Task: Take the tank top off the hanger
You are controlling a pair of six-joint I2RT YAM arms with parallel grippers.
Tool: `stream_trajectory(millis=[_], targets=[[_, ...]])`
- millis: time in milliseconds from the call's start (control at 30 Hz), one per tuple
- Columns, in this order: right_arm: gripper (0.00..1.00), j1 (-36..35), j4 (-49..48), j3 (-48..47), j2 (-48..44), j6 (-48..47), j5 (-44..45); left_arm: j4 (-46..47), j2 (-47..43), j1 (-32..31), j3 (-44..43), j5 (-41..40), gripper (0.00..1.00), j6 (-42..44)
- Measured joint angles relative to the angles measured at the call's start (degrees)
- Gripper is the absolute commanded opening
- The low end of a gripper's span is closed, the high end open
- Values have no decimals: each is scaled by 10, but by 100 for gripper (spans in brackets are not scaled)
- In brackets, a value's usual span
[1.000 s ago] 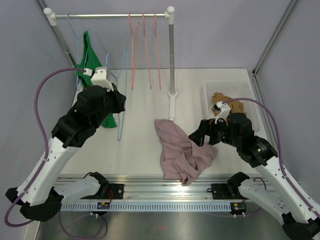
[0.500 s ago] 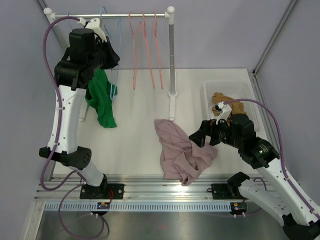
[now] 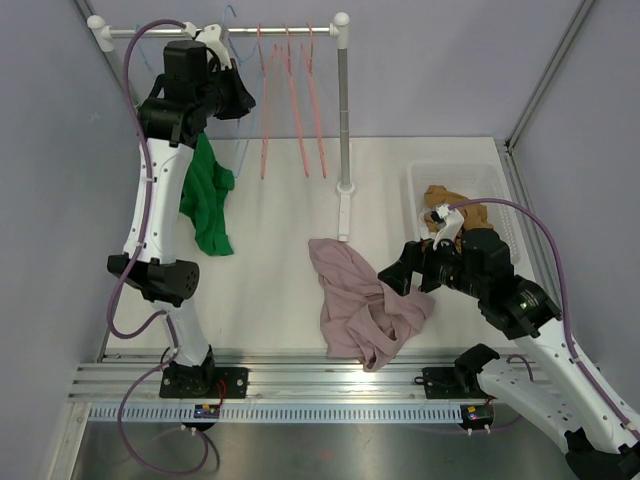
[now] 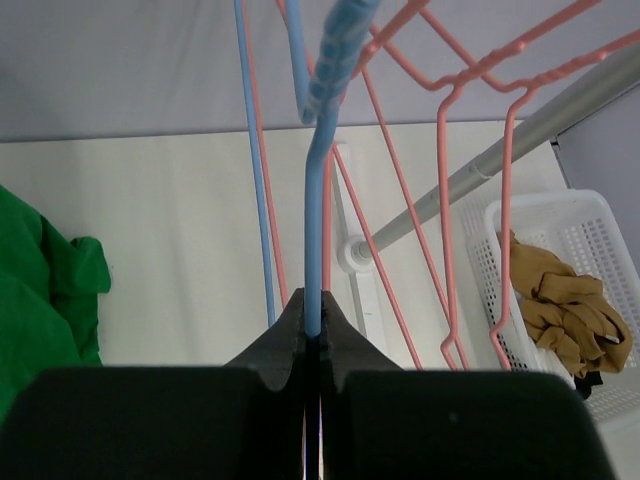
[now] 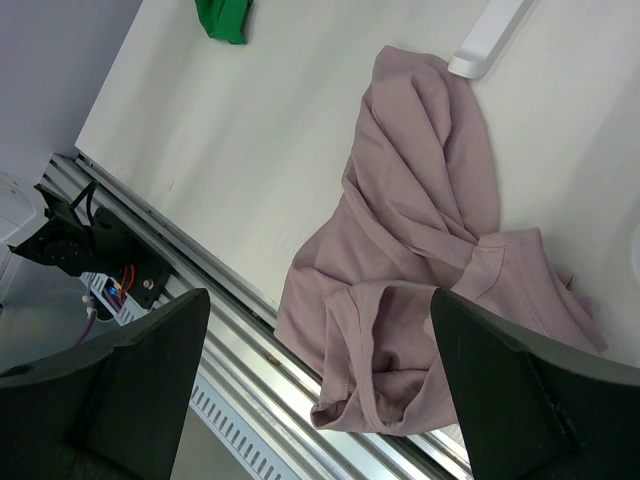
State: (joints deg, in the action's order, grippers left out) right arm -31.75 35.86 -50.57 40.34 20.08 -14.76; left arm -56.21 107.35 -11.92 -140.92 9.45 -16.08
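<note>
The left gripper [image 4: 318, 335] is clenched on the blue hanger [image 4: 322, 200] wire up at the rail [image 3: 280, 31]. The green tank top [image 3: 207, 205] hangs below it to the left, long axis running down to the table [image 3: 280, 250], possibly clear of the hanger, though the arm hides that. The right gripper [image 3: 412, 270], splayed open, sits well apart at near right.

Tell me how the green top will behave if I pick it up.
Probably floppy: the green top lies crumpled in folds, so it should sag from any pinch point. Likely light, being thin cloth. It seems free of the blue hanger in the left end effector, so nothing should tug back.
</note>
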Motion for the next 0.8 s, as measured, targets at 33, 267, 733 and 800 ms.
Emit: stream_trajectory(millis=[33,267,733,800], targets=[[99,0,0,0,-1,0,0,7,6,0,-4,0,0,0],[99,0,-1,0,-1,0,-14,40,55,0,-18,-4,0,7],[99,0,-78,34,71,40,-41,46,55,0,14,-17,67,10],[99,-5,-83,34,113,48,-30,45,37,0,20,-23,99,14]])
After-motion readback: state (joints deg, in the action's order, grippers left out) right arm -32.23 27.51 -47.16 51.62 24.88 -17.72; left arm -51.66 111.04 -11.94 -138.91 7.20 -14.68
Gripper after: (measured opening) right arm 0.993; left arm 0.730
